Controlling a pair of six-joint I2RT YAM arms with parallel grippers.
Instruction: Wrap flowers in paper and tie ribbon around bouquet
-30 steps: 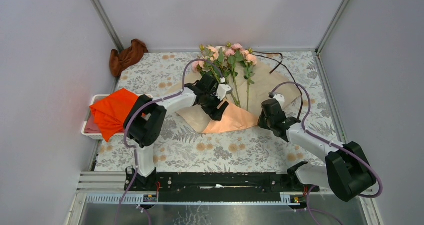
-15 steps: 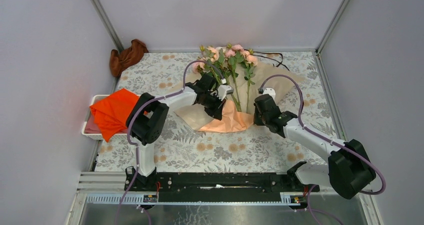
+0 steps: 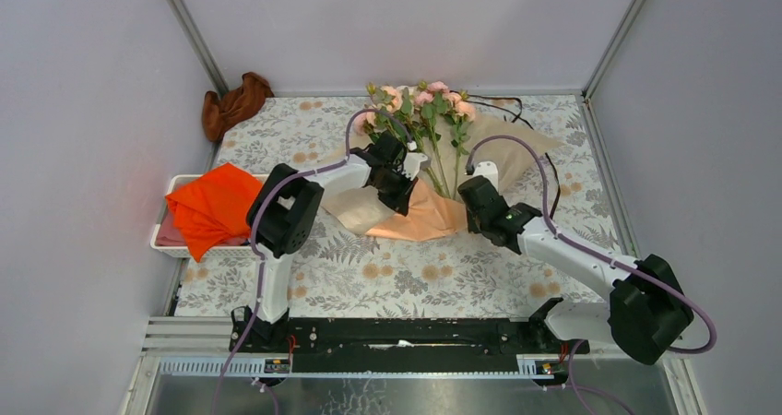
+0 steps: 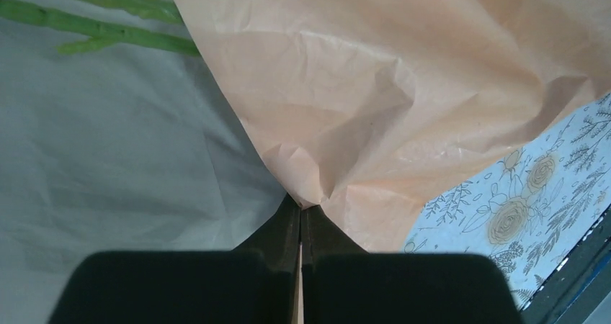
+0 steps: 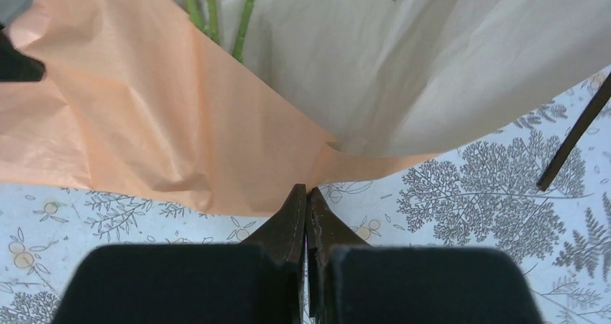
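Both grips were clenched on the paper (image 3: 417, 221): the left fingers (image 4: 287, 227) pinched a crumpled corner on their side and the right fingers (image 5: 292, 223) nipped its near edge, apparently so the two flaps could be drawn up and folded inward over the stems. The flowers (image 3: 420, 101) lay on the sheet at the far middle of the counter (image 3: 369, 277), stems running back between the two grips, while the ribbon (image 5: 569, 142) rested untouched just beside the paper's right edge.
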